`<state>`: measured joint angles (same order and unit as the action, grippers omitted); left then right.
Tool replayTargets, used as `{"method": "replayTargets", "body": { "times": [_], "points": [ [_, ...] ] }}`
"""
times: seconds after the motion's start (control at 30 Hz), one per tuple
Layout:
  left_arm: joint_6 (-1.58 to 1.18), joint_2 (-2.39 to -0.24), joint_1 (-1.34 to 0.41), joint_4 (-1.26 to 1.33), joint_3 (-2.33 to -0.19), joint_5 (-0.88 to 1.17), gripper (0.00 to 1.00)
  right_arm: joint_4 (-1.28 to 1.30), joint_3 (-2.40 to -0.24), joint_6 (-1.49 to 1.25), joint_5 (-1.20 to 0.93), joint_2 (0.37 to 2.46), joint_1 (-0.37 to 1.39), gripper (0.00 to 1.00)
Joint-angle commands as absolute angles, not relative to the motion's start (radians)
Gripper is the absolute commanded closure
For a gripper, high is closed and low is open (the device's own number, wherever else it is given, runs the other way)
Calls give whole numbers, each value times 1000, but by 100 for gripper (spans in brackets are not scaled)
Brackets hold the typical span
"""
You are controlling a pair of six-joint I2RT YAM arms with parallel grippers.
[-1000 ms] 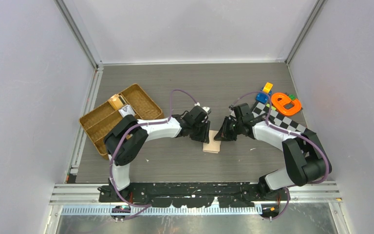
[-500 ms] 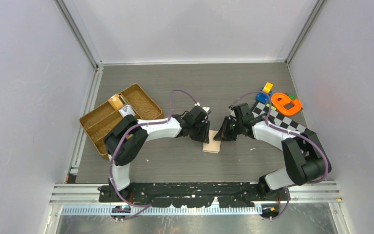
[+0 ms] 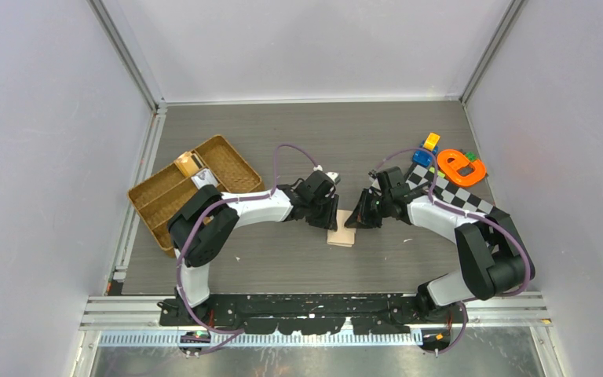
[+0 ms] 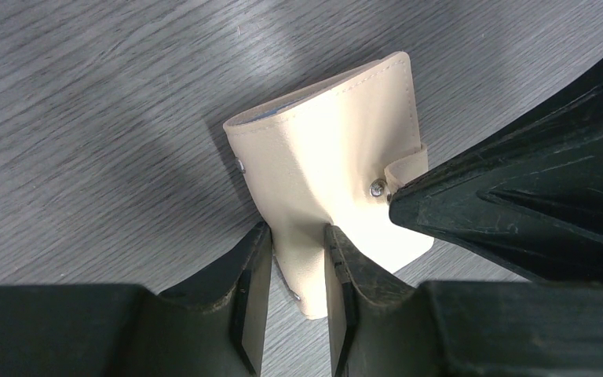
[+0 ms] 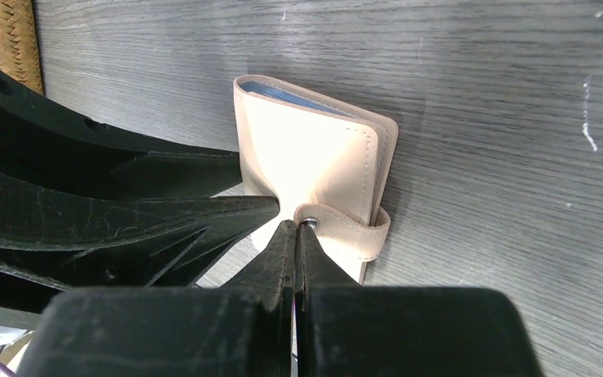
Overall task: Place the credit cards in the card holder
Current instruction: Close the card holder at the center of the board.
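**Folded card holder pinned between two grippers, mid-table**

Peach card holder [image 4: 322, 165] lies folded at the centre of the table [image 3: 283, 259], w/ a light-blue card [image 5: 298, 97] edge peeking from its top. L gripper [image 4: 297, 267] pinches the cover's left edge. R gripper [image 5: 296, 236] has fingers pressed together, tips touching the snap tab [image 5: 338, 224]. Holder looks light, soft and bendy, so prob. slides or buckles if pushed. Best hold: stitched edge or tab. Open tabletop nearer and farther. Wicker tray [image 3: 239, 157] sits well off to L, toys [image 3: 461, 166] to R.

Left gripper [image 4: 297, 236] narrowly parted, clamping; right gripper [image 5: 294, 229] closed; both arms reaching inward.
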<state>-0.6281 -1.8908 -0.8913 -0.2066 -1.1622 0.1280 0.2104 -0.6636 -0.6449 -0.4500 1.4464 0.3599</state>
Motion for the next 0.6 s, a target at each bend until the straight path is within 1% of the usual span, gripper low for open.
{"method": "replayTargets", "body": {
  "times": [0.0, 0.33, 0.57],
  "points": [
    [-604, -1949, -901, -290, -1131, 73, 70, 177, -665, -630, -477, 1458, 363, 100],
    [-604, -1947, -901, -294, -1131, 72, 70, 161, -651, -635, -469, 1488, 364, 100],
    [-602, -1945, -901, -296, -1131, 72, 70, 221, -650, -634, -416, 1474, 364, 99]
  ]
}}
